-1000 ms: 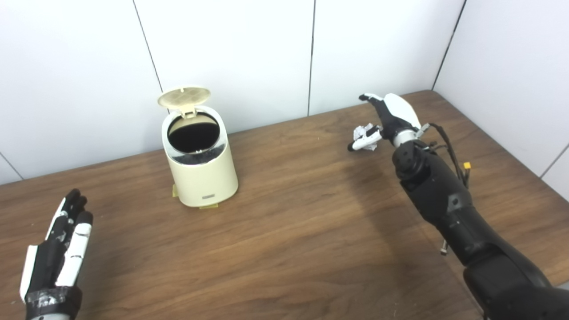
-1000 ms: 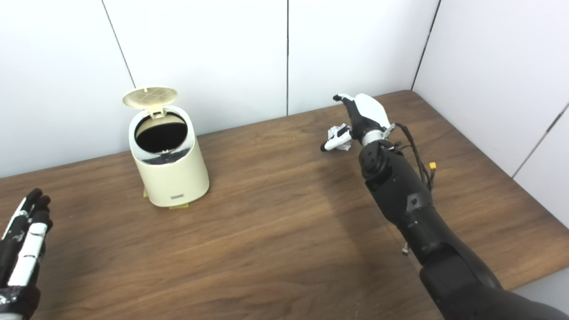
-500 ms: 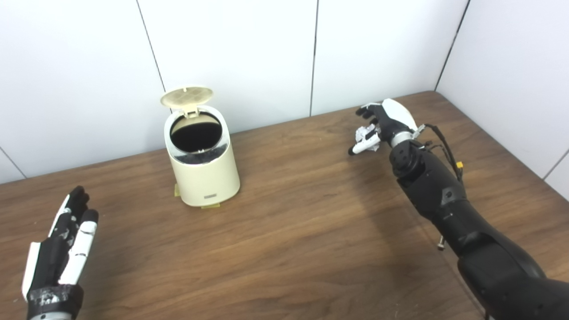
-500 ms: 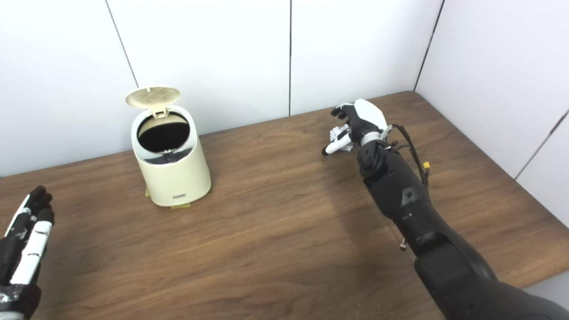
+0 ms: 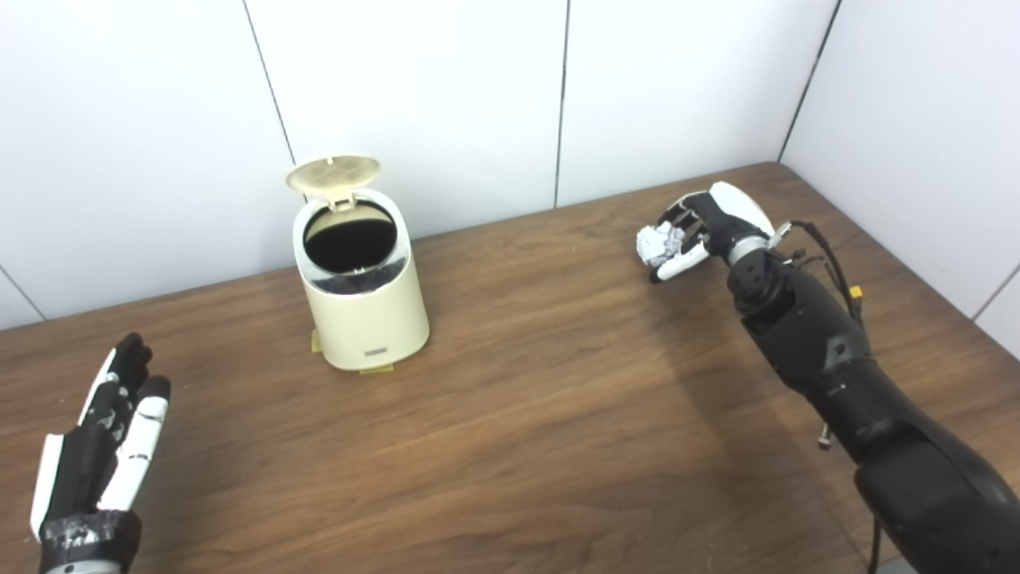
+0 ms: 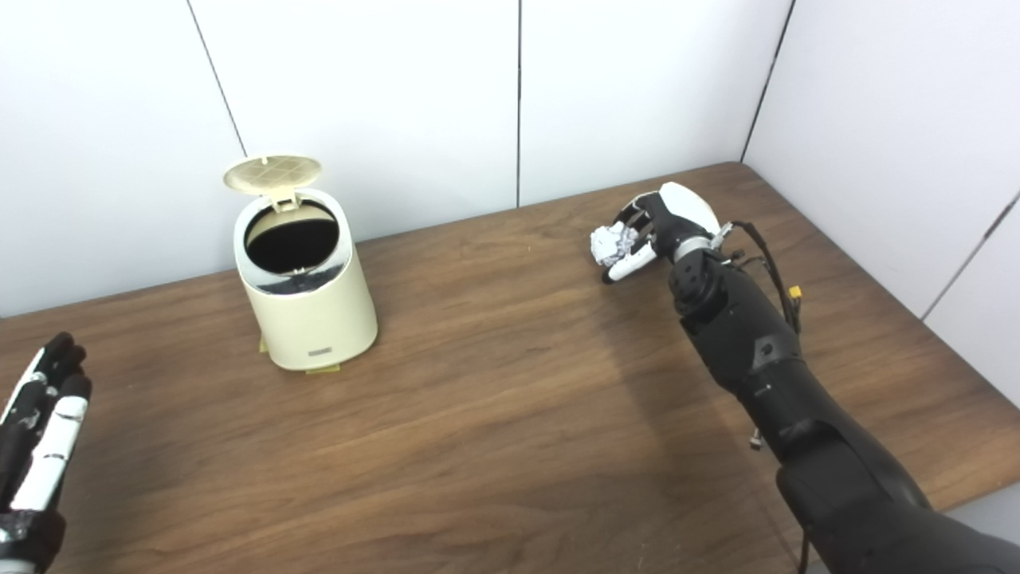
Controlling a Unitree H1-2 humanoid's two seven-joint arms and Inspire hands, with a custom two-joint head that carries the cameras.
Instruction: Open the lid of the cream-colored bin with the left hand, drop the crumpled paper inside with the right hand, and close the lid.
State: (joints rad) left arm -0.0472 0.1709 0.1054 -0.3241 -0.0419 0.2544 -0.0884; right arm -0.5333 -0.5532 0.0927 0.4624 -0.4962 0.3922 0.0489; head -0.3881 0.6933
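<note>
The cream-colored bin stands on the wooden table at the back left, its round lid flipped up behind the dark opening. My right hand is at the back right, its fingers curled around the crumpled white paper, which sits just above the tabletop. My left hand lies at the front left corner with fingers straight and apart, holding nothing, well away from the bin.
White wall panels close the back and right side of the table. Cables hang along the right forearm. A small tape patch shows under the bin's base.
The right hand's fingers have closed around the paper, and the hand has shifted slightly right and lowered a little. The left hand has barely moved. The bin lid stays up.
</note>
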